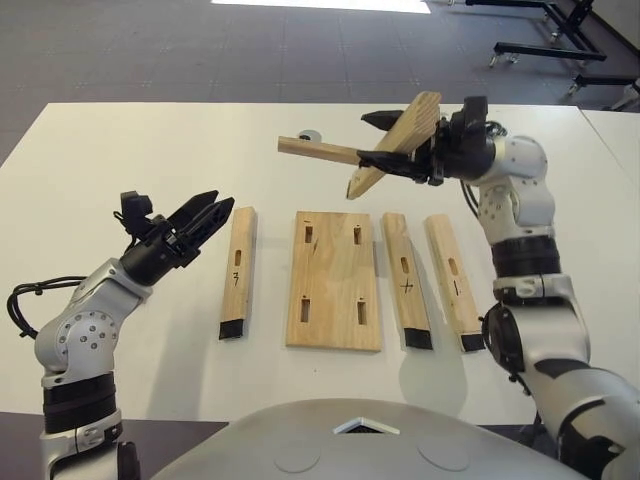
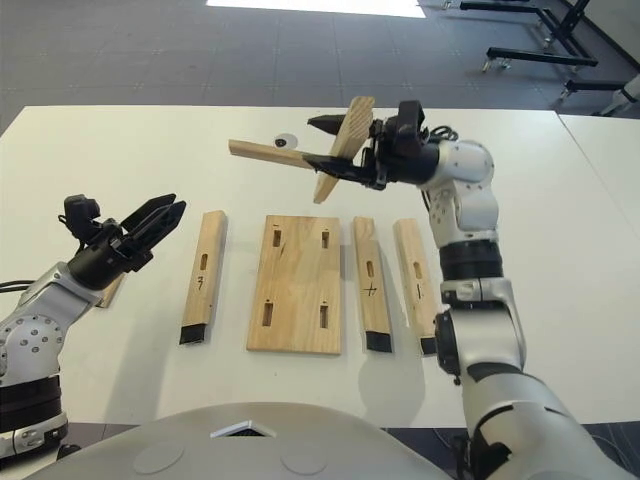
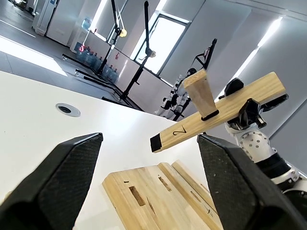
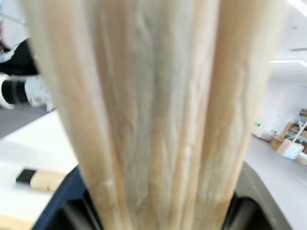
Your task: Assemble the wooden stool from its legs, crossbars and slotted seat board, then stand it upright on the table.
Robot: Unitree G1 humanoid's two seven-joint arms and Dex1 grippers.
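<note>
My right gripper [image 1: 385,140] is shut on a wooden leg [image 1: 400,140] and holds it tilted in the air above the far middle of the table. A crossbar [image 1: 318,151] sticks out of that leg toward my left. In the right wrist view the leg [image 4: 153,115] is pressed close between the fingers. The slotted seat board [image 1: 335,280] lies flat at the table's centre. One leg [image 1: 238,270] lies to its left and two legs [image 1: 405,280] [image 1: 452,280] to its right. My left gripper [image 1: 205,220] hovers open and empty, left of the left leg.
A small round grommet [image 1: 310,134] sits in the white table [image 1: 120,170] behind the held crossbar. A short wooden piece [image 2: 108,290] peeks out from under my left arm. Black frames on wheels [image 1: 540,50] stand on the floor beyond the table.
</note>
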